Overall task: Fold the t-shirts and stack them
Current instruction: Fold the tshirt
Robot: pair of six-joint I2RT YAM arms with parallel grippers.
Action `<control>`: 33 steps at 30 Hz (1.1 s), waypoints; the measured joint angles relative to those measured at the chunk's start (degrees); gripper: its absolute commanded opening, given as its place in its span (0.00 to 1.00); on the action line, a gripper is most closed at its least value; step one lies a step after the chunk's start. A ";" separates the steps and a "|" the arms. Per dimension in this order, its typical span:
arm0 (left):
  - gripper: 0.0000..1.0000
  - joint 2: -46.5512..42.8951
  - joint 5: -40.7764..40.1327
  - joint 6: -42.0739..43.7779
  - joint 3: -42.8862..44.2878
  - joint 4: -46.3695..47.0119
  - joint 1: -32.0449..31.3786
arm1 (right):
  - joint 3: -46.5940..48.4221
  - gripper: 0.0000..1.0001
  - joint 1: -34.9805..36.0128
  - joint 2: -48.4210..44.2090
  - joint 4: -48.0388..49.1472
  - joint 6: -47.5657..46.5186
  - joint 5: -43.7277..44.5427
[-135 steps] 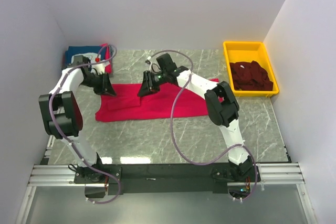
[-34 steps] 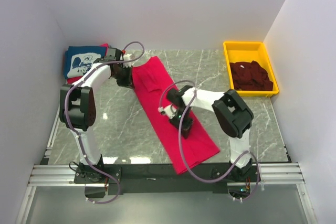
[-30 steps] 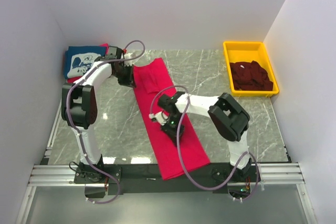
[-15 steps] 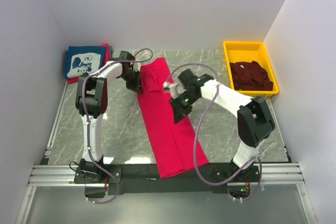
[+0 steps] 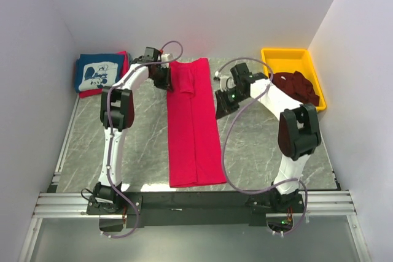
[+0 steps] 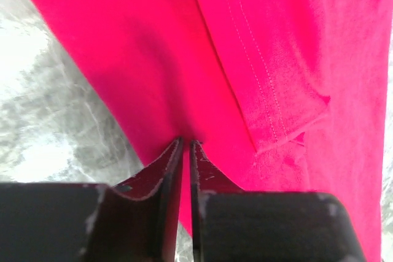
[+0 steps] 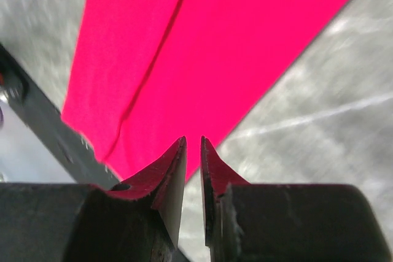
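A bright red t-shirt (image 5: pixel 193 127), folded into a long narrow strip, lies flat down the middle of the table, from the back to near the front edge. My left gripper (image 5: pixel 164 79) sits at its back left corner. In the left wrist view its tips (image 6: pixel 186 140) are parted by a thin slit right over the red cloth (image 6: pixel 153 59), which lies flat below. My right gripper (image 5: pixel 221 104) hangs to the right of the strip. It is narrowly open with nothing between its tips (image 7: pixel 193 139), above the shirt's edge (image 7: pixel 202 41).
A folded navy t-shirt (image 5: pixel 98 73) with a white print lies on a red one in the back left corner. A yellow bin (image 5: pixel 284 55) at the back right holds dark maroon t-shirts (image 5: pixel 295 88). Marble tabletop (image 5: pixel 270 139) shows on either side of the strip.
The red shirt has swung from a diagonal to lie straight front to back. My right gripper moved from the shirt's middle to its right. The left jaws have parted slightly.
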 measured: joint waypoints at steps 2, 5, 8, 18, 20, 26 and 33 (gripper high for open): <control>0.16 -2.08 -0.24 0.52 -2.69 1.90 0.26 | 3.52 0.23 -0.81 2.58 1.16 1.29 -0.44; 0.14 -9.09 -0.09 1.49 -10.14 3.17 0.92 | 8.37 0.23 -1.46 5.97 3.65 4.07 -2.21; 0.11 -20.09 1.51 1.25 -20.24 4.72 1.66 | 11.04 0.22 -1.53 8.59 6.97 8.22 -4.81; 0.05 -31.19 7.78 -2.58 -41.00 10.45 1.03 | 14.45 0.23 -0.63 17.97 14.93 18.99 -7.50; 0.05 -27.89 8.26 -2.69 -41.07 9.90 1.01 | 14.45 0.23 -0.57 19.41 16.72 20.92 -6.99; 0.03 -21.55 9.81 -3.69 -40.57 9.88 1.07 | 16.90 0.23 -0.50 24.24 19.41 23.85 -5.92; 0.01 -18.51 11.23 -4.24 -36.85 9.88 1.31 | 20.20 0.24 -0.50 30.14 20.61 27.12 -5.14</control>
